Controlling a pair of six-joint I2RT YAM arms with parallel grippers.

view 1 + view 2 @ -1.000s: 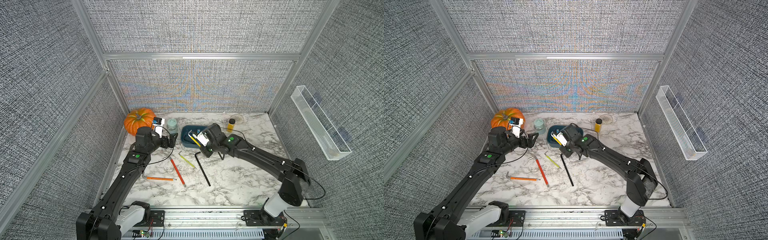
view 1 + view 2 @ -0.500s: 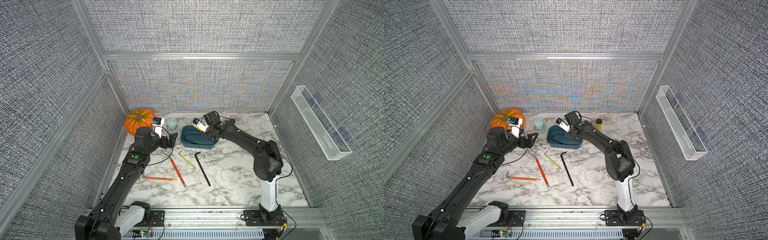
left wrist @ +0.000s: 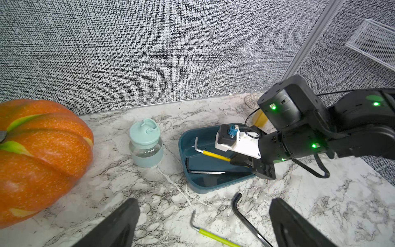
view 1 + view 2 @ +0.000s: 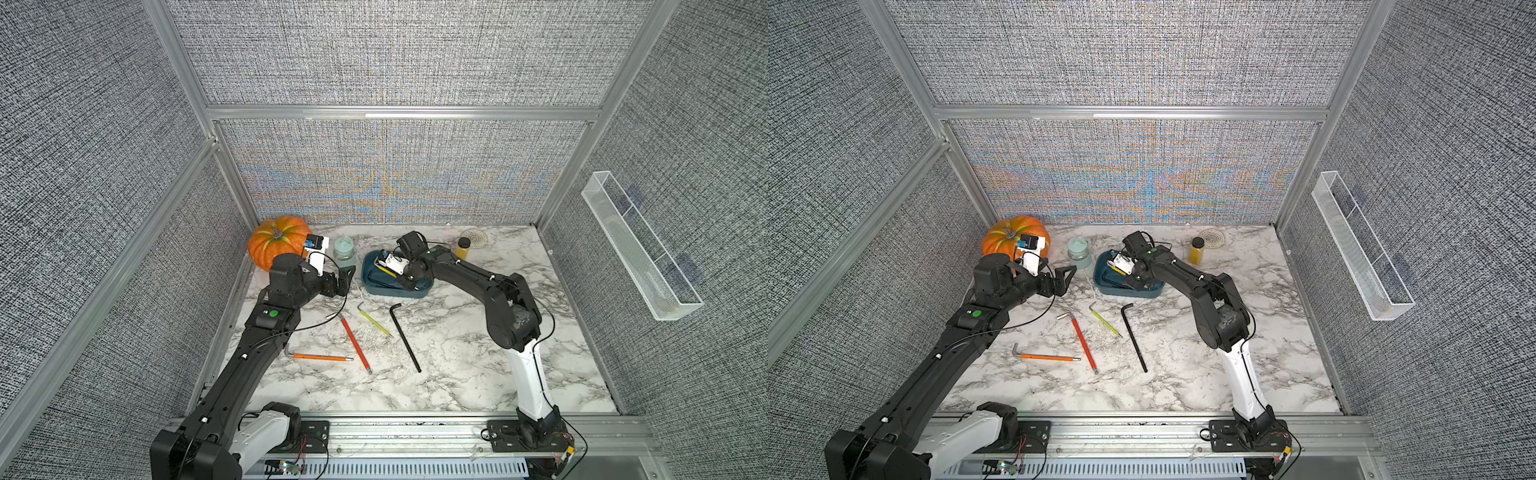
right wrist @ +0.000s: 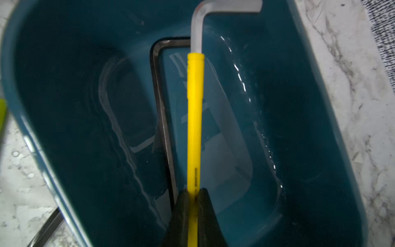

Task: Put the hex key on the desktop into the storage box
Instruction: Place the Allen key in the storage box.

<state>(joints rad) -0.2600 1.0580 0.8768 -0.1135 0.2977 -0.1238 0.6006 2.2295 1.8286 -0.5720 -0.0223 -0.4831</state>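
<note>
teal storage box (image 3: 213,186), yellow hex key (image 3: 215,155), orange pumpkin (image 3: 42,154), marbled table (image 3: 342,203)

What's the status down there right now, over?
Right gripper shut on yellow hex key, over storage box. Left gripper open, empty. Black hex key already inside box; nothing blocking the drop.

The bench (image 4: 498,365) is bare along its right edge. Black hex key (image 4: 405,336) and red hex key (image 4: 354,341) litter the middle; pumpkin (image 4: 272,245), jar (image 4: 344,252) and storage box (image 4: 390,292) crowd the back left.
</note>
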